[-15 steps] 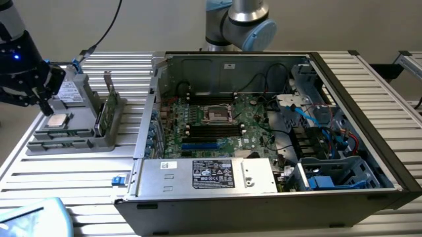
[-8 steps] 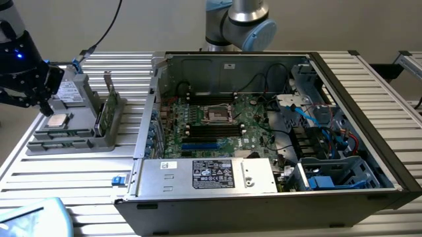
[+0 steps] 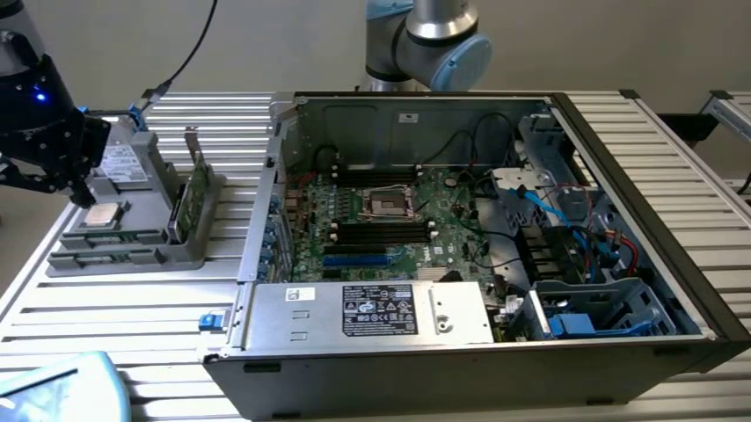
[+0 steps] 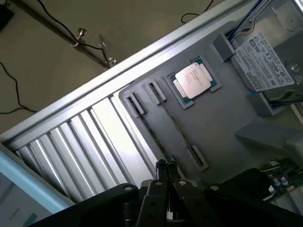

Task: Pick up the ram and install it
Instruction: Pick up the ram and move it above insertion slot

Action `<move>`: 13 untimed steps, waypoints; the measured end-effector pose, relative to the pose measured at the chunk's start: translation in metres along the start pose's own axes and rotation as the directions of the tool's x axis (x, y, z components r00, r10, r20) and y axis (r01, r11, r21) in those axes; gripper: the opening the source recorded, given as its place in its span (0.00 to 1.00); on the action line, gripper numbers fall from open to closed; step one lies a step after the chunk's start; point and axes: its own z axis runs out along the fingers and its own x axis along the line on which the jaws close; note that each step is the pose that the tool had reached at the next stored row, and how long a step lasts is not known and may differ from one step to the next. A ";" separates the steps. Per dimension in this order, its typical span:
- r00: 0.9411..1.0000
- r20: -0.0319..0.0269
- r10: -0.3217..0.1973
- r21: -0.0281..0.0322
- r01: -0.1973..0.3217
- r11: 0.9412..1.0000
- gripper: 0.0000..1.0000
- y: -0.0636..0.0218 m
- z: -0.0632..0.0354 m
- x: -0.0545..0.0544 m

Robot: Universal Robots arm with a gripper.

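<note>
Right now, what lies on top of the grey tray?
A silver processor chip, a labelled silver box and an upright green card. The gripper covers part of the tray.

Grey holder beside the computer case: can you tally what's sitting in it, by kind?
Ram sticks, on edge in their slots, as far as shows: 2
Square silver processor chip: 1
Green card with metal bracket: 1
Labelled silver box: 1
Total: 5
</note>
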 end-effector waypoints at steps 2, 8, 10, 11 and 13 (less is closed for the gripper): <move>0.999 -0.002 -0.036 0.002 0.036 0.999 0.10 0.0000 0.0000 0.000; 0.990 -0.004 -0.144 0.006 0.144 0.990 0.10 0.0000 0.0002 0.000; 0.984 -0.004 -0.181 0.006 0.181 0.984 0.10 -0.0001 0.0003 0.000; 0.980 -0.003 -0.199 0.007 0.199 0.980 0.10 0.0000 0.0004 0.000; 0.972 -0.002 -0.235 0.007 0.235 0.972 0.10 0.0000 0.0005 0.000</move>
